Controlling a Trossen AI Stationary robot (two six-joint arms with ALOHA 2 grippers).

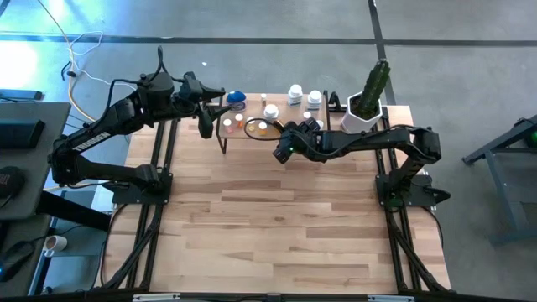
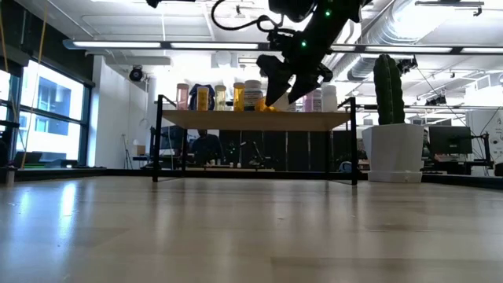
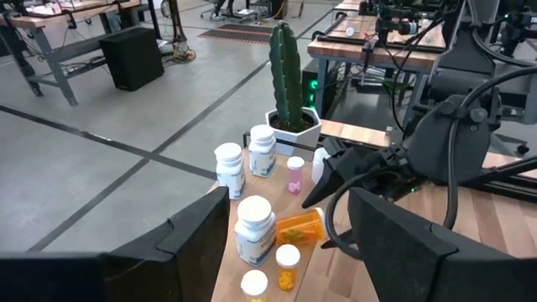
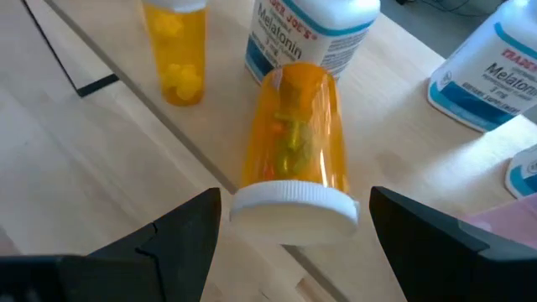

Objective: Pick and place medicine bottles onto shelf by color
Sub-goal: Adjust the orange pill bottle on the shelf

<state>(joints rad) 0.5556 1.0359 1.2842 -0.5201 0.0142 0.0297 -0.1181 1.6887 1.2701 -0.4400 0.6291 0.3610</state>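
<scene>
Right gripper (image 4: 289, 220) hangs wide open, empty, over a toppled orange bottle (image 4: 292, 134) at the shelf (image 4: 109, 168) front edge, beside a "Melatonin" bottle (image 4: 306, 29).

Left gripper (image 3: 289, 231) gapes open near the shelf's left end.

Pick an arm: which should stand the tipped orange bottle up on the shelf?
Right, probably. The right gripper is open directly over the tipped orange white-capped bottle on the light wood shelf; the left gripper hangs at the shelf's other end.

Bright, even overhead lighting. Low view: ceiling strip lights (image 2: 236, 47) glare, windows (image 2: 47, 110) blown out at left, near table (image 2: 251, 236) soft, glossy. Right wrist view: close orange bottle (image 4: 294, 134) sharp, fingers (image 4: 168, 235) dark, blurred.
</scene>
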